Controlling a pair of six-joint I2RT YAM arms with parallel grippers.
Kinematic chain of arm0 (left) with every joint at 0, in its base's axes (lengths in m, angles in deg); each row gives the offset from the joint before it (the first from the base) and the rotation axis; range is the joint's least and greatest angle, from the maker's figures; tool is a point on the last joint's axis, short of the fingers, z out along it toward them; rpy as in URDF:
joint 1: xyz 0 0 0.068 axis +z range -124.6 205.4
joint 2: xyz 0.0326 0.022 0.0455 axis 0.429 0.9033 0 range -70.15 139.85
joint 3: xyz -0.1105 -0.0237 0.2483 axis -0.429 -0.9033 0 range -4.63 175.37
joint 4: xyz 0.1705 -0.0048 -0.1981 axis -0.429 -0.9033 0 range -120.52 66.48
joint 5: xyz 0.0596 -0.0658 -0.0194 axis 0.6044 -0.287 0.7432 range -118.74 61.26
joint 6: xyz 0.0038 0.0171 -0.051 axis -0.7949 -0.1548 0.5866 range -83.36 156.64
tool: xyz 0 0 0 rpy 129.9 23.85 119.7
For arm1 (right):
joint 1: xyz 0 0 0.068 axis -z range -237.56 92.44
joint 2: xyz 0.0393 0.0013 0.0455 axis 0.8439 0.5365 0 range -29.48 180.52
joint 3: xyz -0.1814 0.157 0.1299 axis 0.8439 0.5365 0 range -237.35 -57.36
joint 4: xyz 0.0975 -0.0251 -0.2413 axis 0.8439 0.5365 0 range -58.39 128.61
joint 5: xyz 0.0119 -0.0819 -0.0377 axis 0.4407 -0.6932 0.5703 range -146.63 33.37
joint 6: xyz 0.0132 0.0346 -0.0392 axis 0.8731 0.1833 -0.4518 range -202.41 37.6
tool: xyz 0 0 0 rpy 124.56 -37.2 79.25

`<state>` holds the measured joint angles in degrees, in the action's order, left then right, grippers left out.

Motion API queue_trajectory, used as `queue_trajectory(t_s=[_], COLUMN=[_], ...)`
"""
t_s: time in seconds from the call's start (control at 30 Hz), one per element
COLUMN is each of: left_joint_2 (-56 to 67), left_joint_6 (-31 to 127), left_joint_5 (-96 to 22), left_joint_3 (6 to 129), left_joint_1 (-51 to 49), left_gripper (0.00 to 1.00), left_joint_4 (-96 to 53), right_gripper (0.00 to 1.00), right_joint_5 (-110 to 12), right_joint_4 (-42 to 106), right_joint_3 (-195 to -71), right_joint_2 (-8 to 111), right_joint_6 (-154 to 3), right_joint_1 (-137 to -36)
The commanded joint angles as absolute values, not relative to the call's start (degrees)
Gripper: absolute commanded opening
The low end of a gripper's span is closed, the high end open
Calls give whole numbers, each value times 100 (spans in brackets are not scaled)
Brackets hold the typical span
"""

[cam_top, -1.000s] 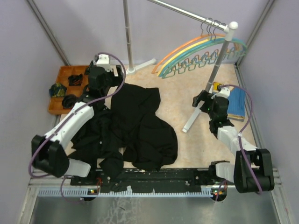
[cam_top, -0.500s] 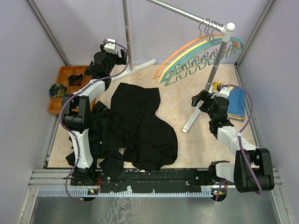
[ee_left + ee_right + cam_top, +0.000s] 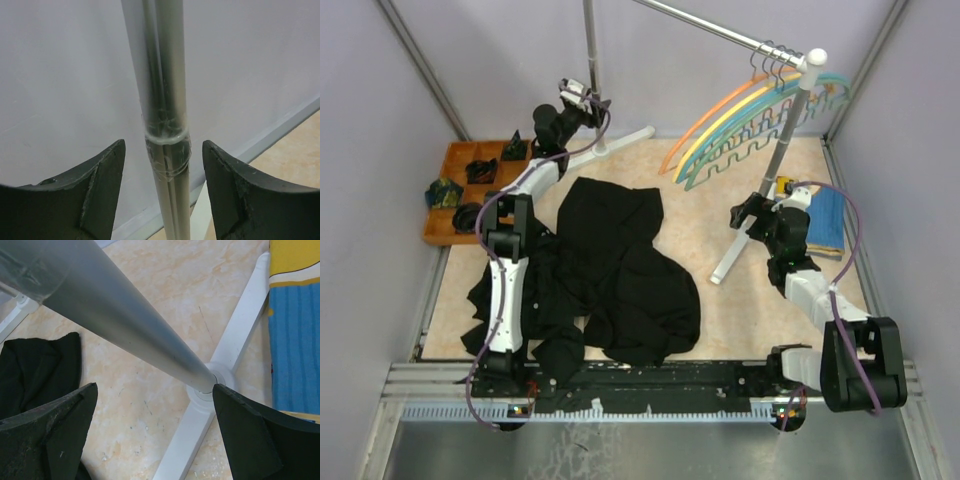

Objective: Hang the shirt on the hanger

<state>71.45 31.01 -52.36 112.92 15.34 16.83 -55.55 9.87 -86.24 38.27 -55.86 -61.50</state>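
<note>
The black shirt [image 3: 620,255] lies crumpled on the desk [image 3: 740,310], spread from the middle toward the near edge, with other dark clothes [image 3: 510,290] bunched against its left side. The orange hanger [image 3: 692,125] hangs by its hook from the rail [image 3: 705,22] at the far right, next to the teal hangers [image 3: 752,138]. The left hand [image 3: 163,150] is raised at the far left pole [image 3: 160,75], jaws parted with the pole between them, neither finger touching it, gripping nothing. The right hand [image 3: 155,397] gapes wide and empty over the white foot [image 3: 235,350] of the right pole [image 3: 110,315], beside a blue-and-yellow garment [image 3: 295,335]
</note>
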Motion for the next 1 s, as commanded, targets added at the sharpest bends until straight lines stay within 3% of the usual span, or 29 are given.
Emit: queue_trajectory(t_s=[0.0,0.13,0.23,0.53,0.77,0.97], left_joint_2=[7518,7590,7566,6622,5279,4494], left_joint_6=[3045,3096,3193,3206,2967,2916], left_joint_5=[-5591,-5684,-5860,-5617,-4452,-3144], left_joint_3=[11723,11758,11728,10296,8209,6967], left_joint_1=[1606,1635,1634,1631,1635,1635], left_gripper=[67,54,31,0,0,0], left_joint_4=[2069,2073,2098,2699,3178,3437], right_gripper=[99,99,99,99,99,84], right_joint_5=[-5705,-5705,-5740,-6310,-6698,-6599], right_joint_4=[730,784,761,391,106,-67], right_joint_3=[-8828,-8982,-9041,-8975,-9296,-9682], right_joint_2=[3962,4147,4221,4350,4739,5178], right_joint_6=[-5646,-5656,-5665,-5775,-6126,-6429], right_joint_1=[-6103,-6115,-6111,-6194,-6230,-6315])
